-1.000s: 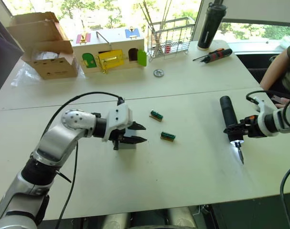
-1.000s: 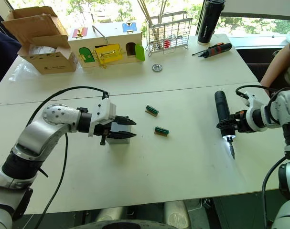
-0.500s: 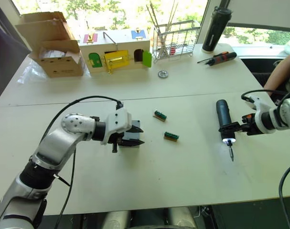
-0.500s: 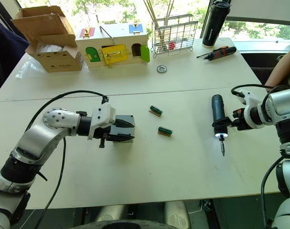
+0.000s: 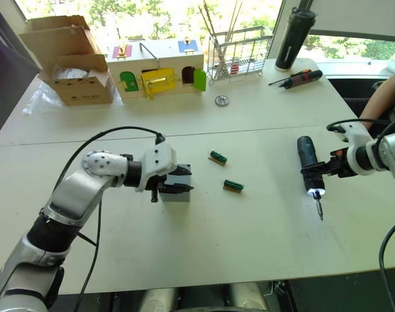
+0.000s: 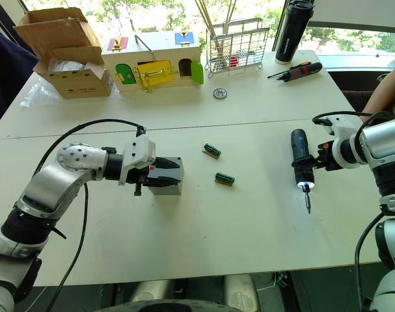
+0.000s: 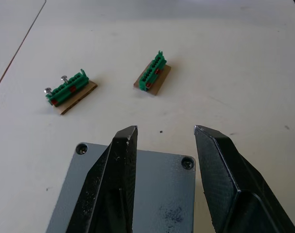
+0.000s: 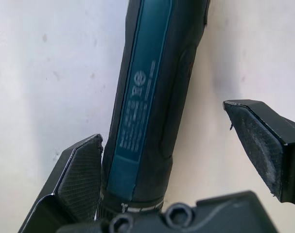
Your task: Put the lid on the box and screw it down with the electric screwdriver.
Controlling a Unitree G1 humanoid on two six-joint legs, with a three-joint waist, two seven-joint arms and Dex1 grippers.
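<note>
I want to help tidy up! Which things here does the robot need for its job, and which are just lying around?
Needed: the lid, the box, the electric screwdriver, the two green parts.
Lying about: red-and-black screwdriver, wooden box, carton, wire rack, bottle.

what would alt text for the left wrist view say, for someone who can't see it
The left gripper hangs with its two black jaws open just above a grey lid that has a screw hole in each visible corner. Beyond it, two small green terminal blocks lie apart on the white table.
</note>
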